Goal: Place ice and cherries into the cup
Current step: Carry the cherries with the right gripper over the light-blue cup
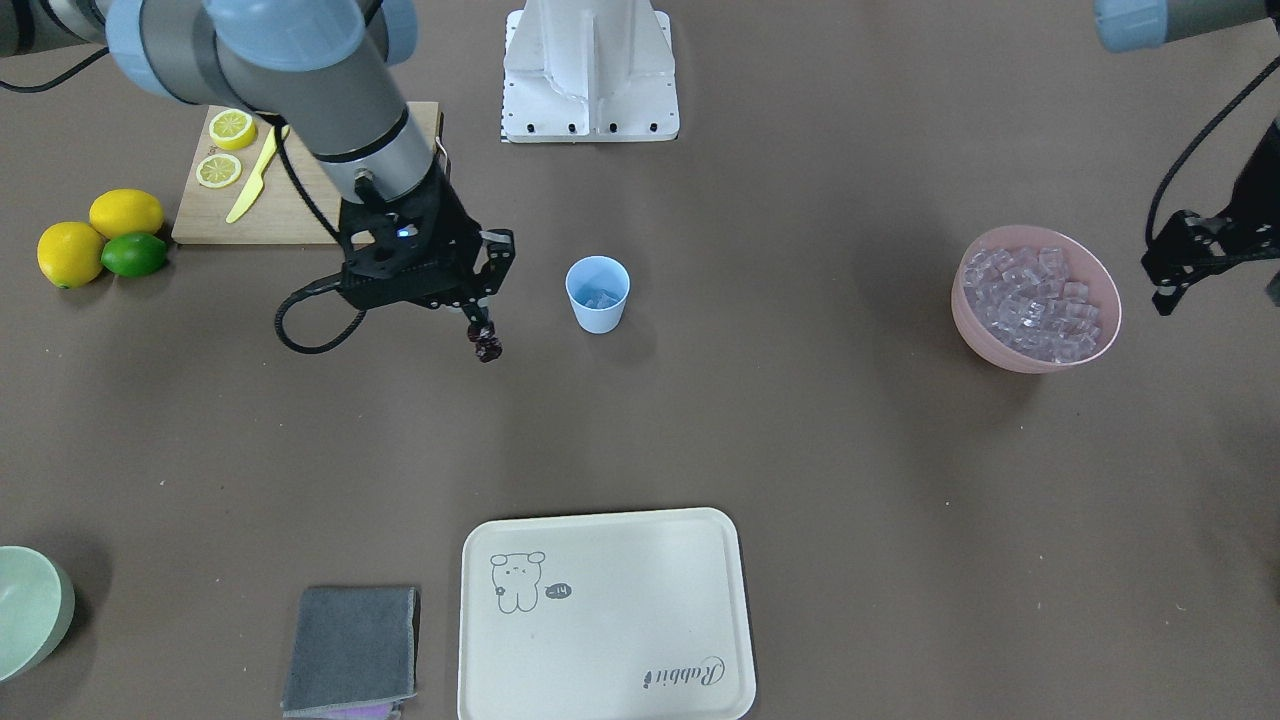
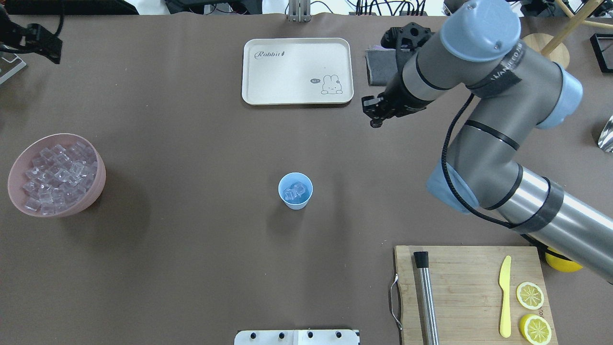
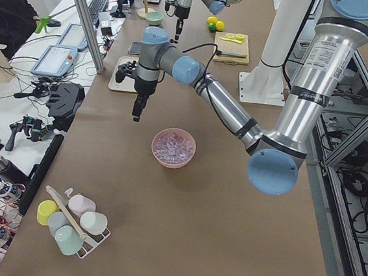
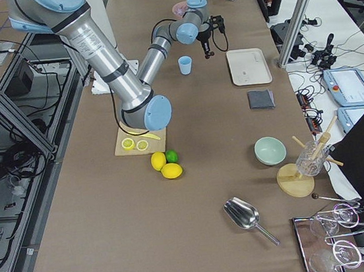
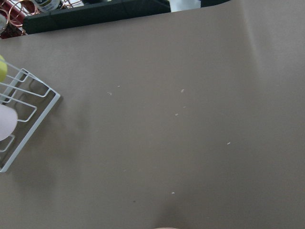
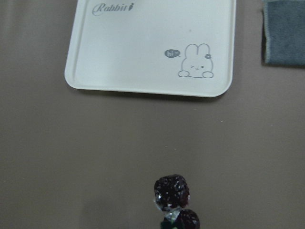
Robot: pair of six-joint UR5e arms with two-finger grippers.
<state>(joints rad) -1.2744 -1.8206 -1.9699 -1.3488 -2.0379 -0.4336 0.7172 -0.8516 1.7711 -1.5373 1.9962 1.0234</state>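
Observation:
The light-blue cup [image 1: 598, 293] stands mid-table with a few ice cubes [image 2: 294, 190] inside it. More ice [image 1: 1035, 300] fills a pink bowl [image 1: 970, 320] on the robot's left side. My right gripper [image 1: 482, 325] is shut on the dark cherries [image 1: 487, 345], which hang above the table beside the cup, on the robot's right of it. In the right wrist view the cherries [image 6: 172, 193] show low in the frame, over bare table. My left gripper [image 1: 1165, 290] hovers beyond the pink bowl; its jaws are open.
A wooden board [image 1: 290, 215] carries lemon slices [image 1: 231, 128] and a yellow knife [image 1: 250, 180]; two lemons and a lime [image 1: 133, 254] lie beside it. A cream tray [image 1: 600, 620], grey cloth [image 1: 352, 648] and green bowl [image 1: 30, 610] line the far edge.

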